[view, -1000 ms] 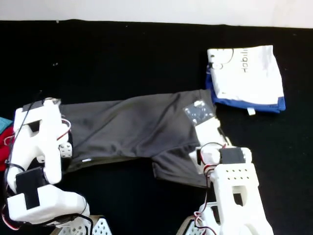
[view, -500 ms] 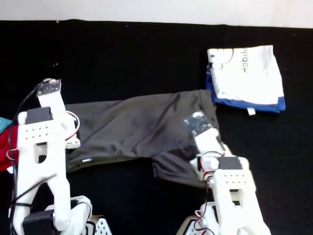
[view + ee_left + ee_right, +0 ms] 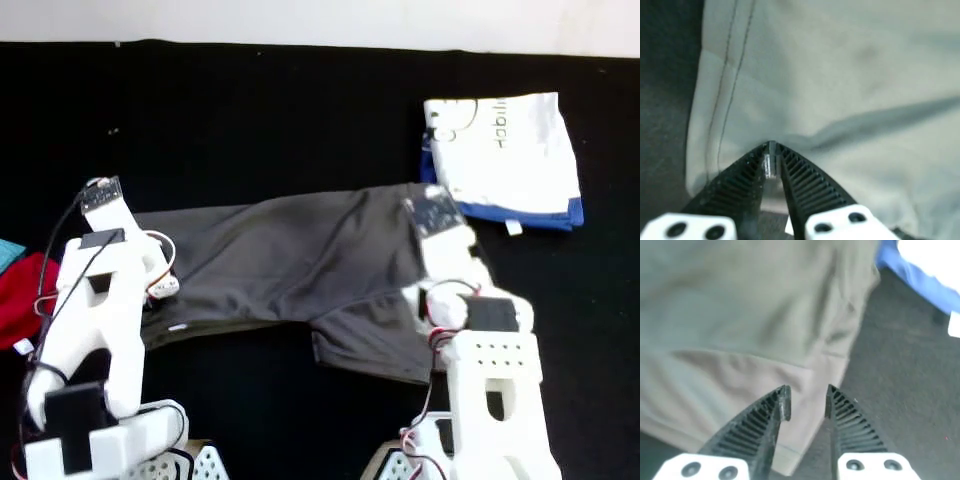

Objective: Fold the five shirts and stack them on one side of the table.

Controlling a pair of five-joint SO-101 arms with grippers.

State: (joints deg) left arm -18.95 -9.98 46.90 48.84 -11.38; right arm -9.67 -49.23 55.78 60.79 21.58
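Observation:
A dark grey shirt (image 3: 290, 260) lies spread across the middle of the black table (image 3: 250, 110), one sleeve pointing toward the front edge. My left gripper (image 3: 771, 150) is at the shirt's left hem, shut and empty, its tips at the grey fabric (image 3: 840, 75). My right gripper (image 3: 806, 400) hovers open over the shirt's right edge (image 3: 765, 315), nothing between its fingers. At the back right lies a folded white shirt (image 3: 505, 150) on top of a folded blue shirt (image 3: 500, 212).
A red shirt (image 3: 25, 295) and a bit of teal cloth (image 3: 8, 250) lie bunched at the table's left edge. The blue shirt's corner (image 3: 920, 280) is close beyond the right gripper. The white wall (image 3: 320, 20) borders the far side.
The left arm stretched out over the shirt's left end and then drew back a little. The right arm swung toward the back right, up to the shirt's right edge. The shirt barely shifted.

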